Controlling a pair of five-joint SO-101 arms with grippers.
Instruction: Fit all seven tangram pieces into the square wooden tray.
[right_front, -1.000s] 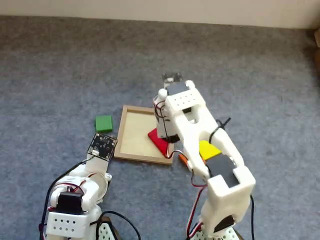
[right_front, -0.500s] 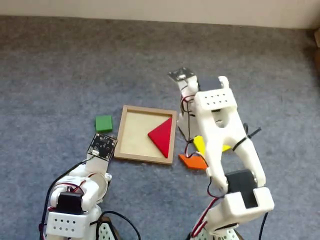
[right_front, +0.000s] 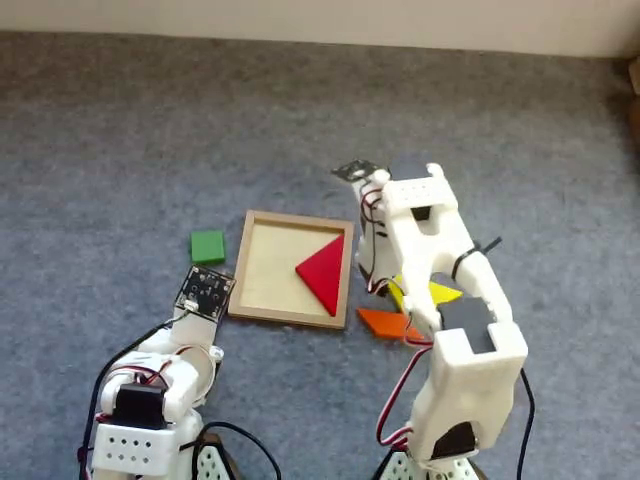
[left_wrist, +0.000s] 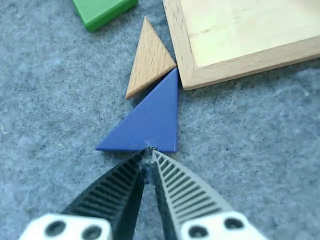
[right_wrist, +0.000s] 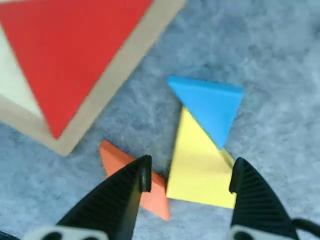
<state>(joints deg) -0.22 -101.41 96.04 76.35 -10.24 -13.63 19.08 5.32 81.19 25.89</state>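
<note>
**Square wooden tray** (right_front: 270, 268): sits on the grey carpet; carries the red triangle (right_front: 325, 270) flat against its right rim.

**Right tool** (right_wrist: 191, 172): spread wide, grips nothing, hangs over the yellow triangle (right_wrist: 202, 182) just right of the tray.

**Light blue triangle** (right_wrist: 212, 107): touches the yellow one.

**Orange piece** (right_wrist: 156, 197): lies near-left of the yellow triangle.

**Left tool** (left_wrist: 148, 151): closed, empty, tips at the edge of the dark blue triangle (left_wrist: 150, 125).

**Wooden triangle** (left_wrist: 150, 62): touches the dark blue one beside a tray corner.

**Green square** (right_front: 207, 246): lies left of the tray.

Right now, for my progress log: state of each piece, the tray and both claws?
Tray: holds one piece.
Red triangle: in tray.
Green square: outside.
Wooden triangle: outside.
Dark blue triangle: outside.
Light blue triangle: outside.
Yellow triangle: outside.
Orange piece: outside.
Left claw: shut.
Right claw: open.
</note>
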